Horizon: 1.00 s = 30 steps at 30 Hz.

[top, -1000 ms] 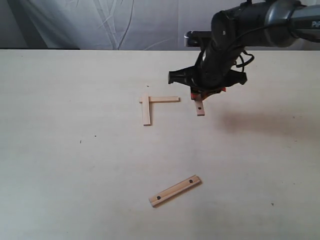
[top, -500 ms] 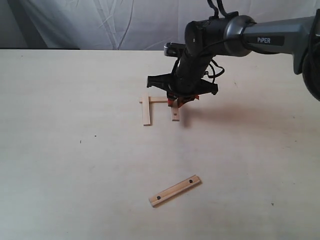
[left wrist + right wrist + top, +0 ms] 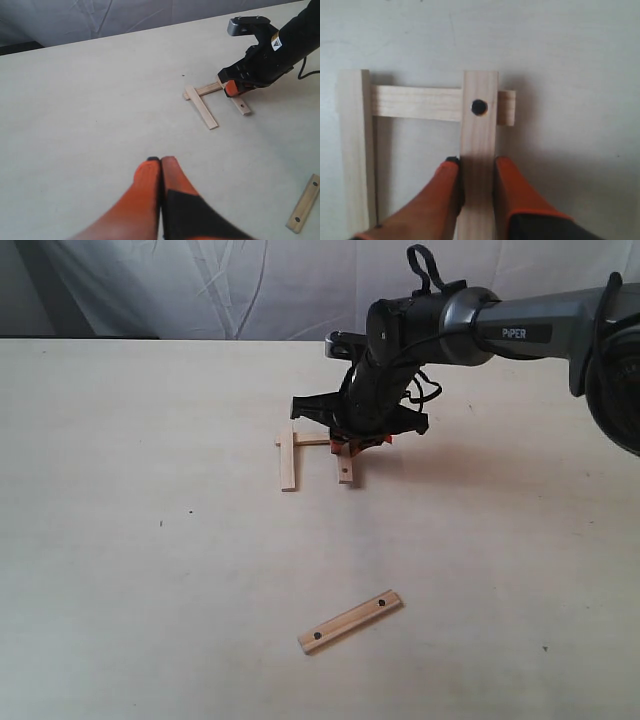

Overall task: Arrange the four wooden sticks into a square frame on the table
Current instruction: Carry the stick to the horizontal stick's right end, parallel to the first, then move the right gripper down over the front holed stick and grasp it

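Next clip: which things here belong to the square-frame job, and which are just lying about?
Job: side stick, cross stick, gripped stick in the right pincer, loose stick, table.
Not the job: backdrop cloth, dark specks, idle shut left pincer.

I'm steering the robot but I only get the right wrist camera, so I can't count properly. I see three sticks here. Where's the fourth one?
Observer: The fourth stick lies alone on the table, at a slant. In the exterior view it is on the near side.
Operator: Does it have dots like mine?
Observer: Yes, two dark dots, one near each end.
Operator: What's the other arm doing?
Observer: The left gripper is shut with nothing in it. It hangs over bare table, away from the half-built frame.
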### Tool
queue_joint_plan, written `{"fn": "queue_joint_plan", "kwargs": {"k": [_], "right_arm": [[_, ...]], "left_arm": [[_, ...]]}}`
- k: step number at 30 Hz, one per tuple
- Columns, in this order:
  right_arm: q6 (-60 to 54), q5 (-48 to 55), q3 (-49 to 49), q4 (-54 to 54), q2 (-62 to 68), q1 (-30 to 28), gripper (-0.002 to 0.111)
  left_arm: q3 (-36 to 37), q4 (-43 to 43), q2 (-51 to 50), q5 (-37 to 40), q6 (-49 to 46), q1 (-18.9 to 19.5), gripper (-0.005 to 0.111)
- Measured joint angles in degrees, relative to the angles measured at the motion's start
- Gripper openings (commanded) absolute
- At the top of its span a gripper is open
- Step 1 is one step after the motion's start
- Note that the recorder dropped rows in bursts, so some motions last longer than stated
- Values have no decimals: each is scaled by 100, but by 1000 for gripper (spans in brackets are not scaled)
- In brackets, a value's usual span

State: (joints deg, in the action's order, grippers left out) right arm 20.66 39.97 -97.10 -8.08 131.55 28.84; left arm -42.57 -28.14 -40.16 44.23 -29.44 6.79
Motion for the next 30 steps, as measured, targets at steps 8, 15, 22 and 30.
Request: {"fn": "queue_joint_plan", "kwargs": {"k": [8, 15, 22, 30], "right_arm": [[-11, -1, -11, 0, 15, 0, 40], [-234, 516, -97, 1, -297, 0, 40], [-1377, 1482, -76, -162, -933, 0, 29], [-3131, 1622, 1177, -1353, -1579, 0, 8]], "left_arm": [[0, 0, 0, 0, 0, 0, 0], [0, 0, 0, 0, 0, 0, 0], [0, 107, 0, -11, 0, 0, 0], [0, 168, 0, -11, 0, 0, 0]]}}
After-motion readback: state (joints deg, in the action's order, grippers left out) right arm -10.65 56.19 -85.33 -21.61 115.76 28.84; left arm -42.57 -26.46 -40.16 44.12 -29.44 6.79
